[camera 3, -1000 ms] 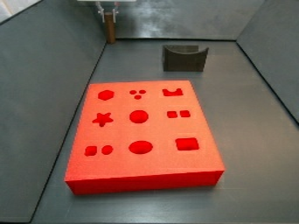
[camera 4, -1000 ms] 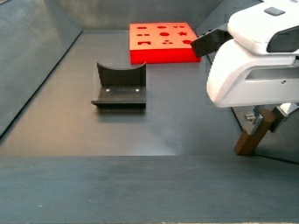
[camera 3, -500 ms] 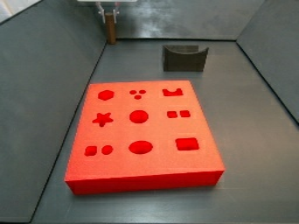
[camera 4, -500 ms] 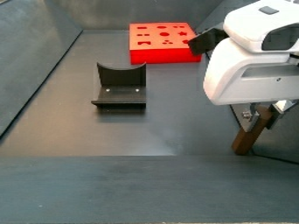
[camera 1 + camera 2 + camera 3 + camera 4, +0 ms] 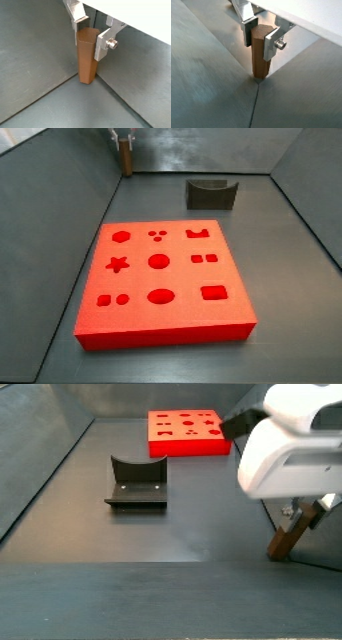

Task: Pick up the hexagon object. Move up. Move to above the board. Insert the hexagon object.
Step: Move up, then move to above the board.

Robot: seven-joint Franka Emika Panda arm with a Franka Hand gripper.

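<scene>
Peg gripped in the corner, lift beginning

The gripper [image 5: 261, 31] pinches the hexagon object [image 5: 260, 52] by its top at a far corner of the worktop; in a side view the arm has risen slightly, suggesting the lift has started. The fixture [image 5: 135, 482] stands mid-floor, the board [image 5: 186, 433] well apart beyond it.
</scene>
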